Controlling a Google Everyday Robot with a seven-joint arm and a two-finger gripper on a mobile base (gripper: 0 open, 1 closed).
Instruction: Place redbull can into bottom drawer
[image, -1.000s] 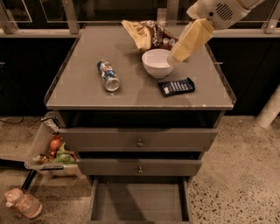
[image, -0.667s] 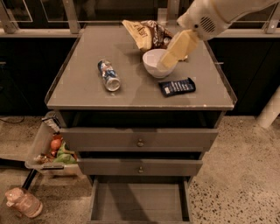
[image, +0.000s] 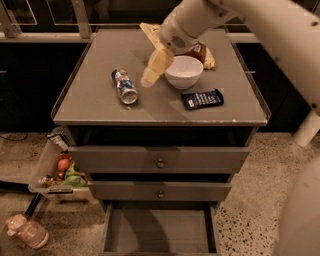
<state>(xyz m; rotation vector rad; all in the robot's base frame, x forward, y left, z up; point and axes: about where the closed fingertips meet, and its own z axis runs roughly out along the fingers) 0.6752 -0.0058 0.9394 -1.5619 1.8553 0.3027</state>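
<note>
The redbull can (image: 125, 86) lies on its side on the left part of the cabinet top (image: 95, 102), blue and silver, its silver top facing the front. My gripper (image: 149, 78) hangs over the top just right of the can, between the can and a white bowl (image: 184, 72), and holds nothing that I can see. The white arm reaches in from the upper right. The bottom drawer (image: 160, 231) is pulled open below, a shallow grey box with nothing inside.
A dark blue flat packet (image: 202, 99) lies in front of the bowl. A snack bag (image: 204, 54) lies behind it, partly hidden by the arm. The two upper drawers (image: 160, 160) are shut. A bin of items (image: 59, 172) and a bottle (image: 27, 231) are on the floor at the left.
The arm has swung left across the cabinet top, from the right of the bowl to its left, and the gripper has come close to the can. The can has not moved.
</note>
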